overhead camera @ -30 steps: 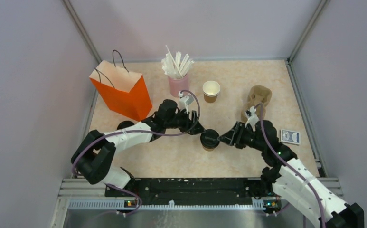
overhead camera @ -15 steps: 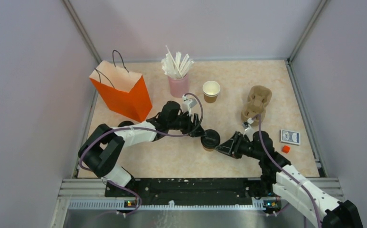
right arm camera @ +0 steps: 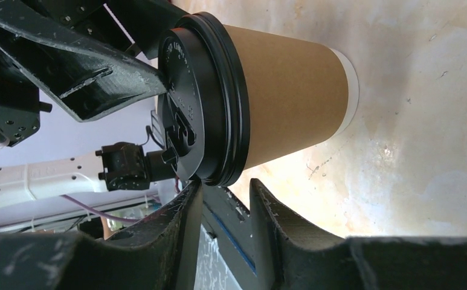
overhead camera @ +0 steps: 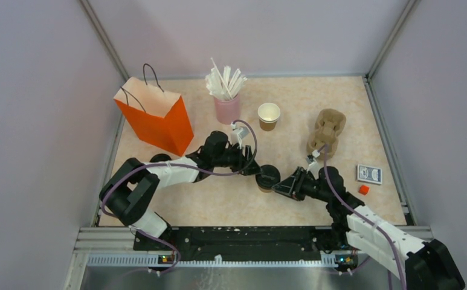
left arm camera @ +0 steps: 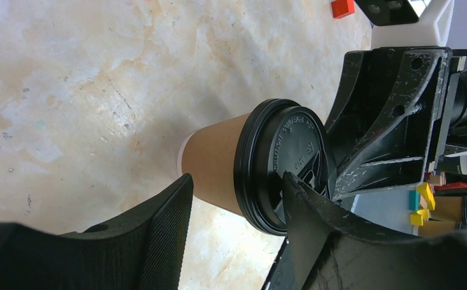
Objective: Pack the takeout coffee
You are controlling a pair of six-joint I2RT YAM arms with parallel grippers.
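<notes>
Nearest to us, both arms reached in toward the middle of the marbled table [overhead camera: 219,205], and their grippers met at one lidded coffee cup [overhead camera: 267,177]. This brown paper cup stood upright on the table, slightly right of centre, with its black lid [right arm camera: 185,103] seated on the rim.

The left gripper [left arm camera: 237,176] came at the cup from the left. Its fingers were spread wide, and in its wrist view the cup showed just beyond the tips. One tip overlapped the lid's face and the other lay by the cup's wall. We could not tell whether either tip touched.

The right gripper [right arm camera: 225,183] faced the cup from the right and slightly nearer. Its fingers stood only a little apart, with nothing between them. Their tips were just beside the lid's rim, and again we could not tell whether they touched it.

Right of that arm, a small red block [overhead camera: 363,190] lay near a pack of playing cards [overhead camera: 369,174].

Farther back on the right sat the pulp cup carrier [overhead camera: 327,130], apart from both cups. On the left, level with it, the orange paper bag [overhead camera: 158,118] stood upright with its mouth open and its handles up.

Farthest back, near the middle, an open coffee cup [overhead camera: 269,115] stood without a lid, its white inside showing. It was just right of the pink cup of straws [overhead camera: 227,109].
</notes>
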